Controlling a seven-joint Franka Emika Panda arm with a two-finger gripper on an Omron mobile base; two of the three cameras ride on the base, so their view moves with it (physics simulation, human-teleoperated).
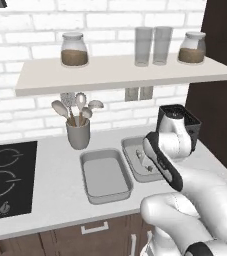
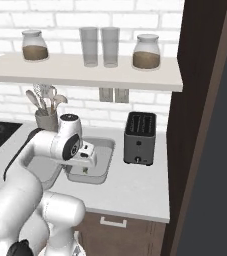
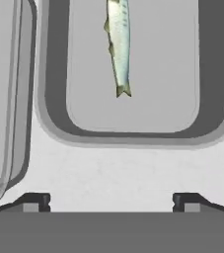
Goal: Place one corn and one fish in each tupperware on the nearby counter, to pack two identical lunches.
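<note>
A slim silver-green fish [image 3: 119,44] lies inside one grey tupperware [image 3: 133,139], free of the fingers. My gripper [image 3: 111,201] hovers open just above that tray's near rim, nothing between its fingertips [image 3: 34,200]. The base views show the gripper [image 1: 143,162] [image 2: 87,164] reaching down into the right-hand tupperware [image 1: 127,146] [image 2: 104,148]. The second tupperware [image 1: 105,176] [image 3: 5,99] sits beside it on the left and holds nothing that I can see. Both stand on the pale counter [image 1: 60,192] [image 2: 130,185]. The corn is out of view.
A dark toaster [image 2: 140,137] [image 1: 180,117] stands to the right of the trays. Behind the left tray is a grey utensil cup [image 1: 78,134] [image 2: 46,120]. A black cooktop [image 1: 7,177] lies at the left. The wall shelf [image 1: 120,72] carries jars and glasses overhead.
</note>
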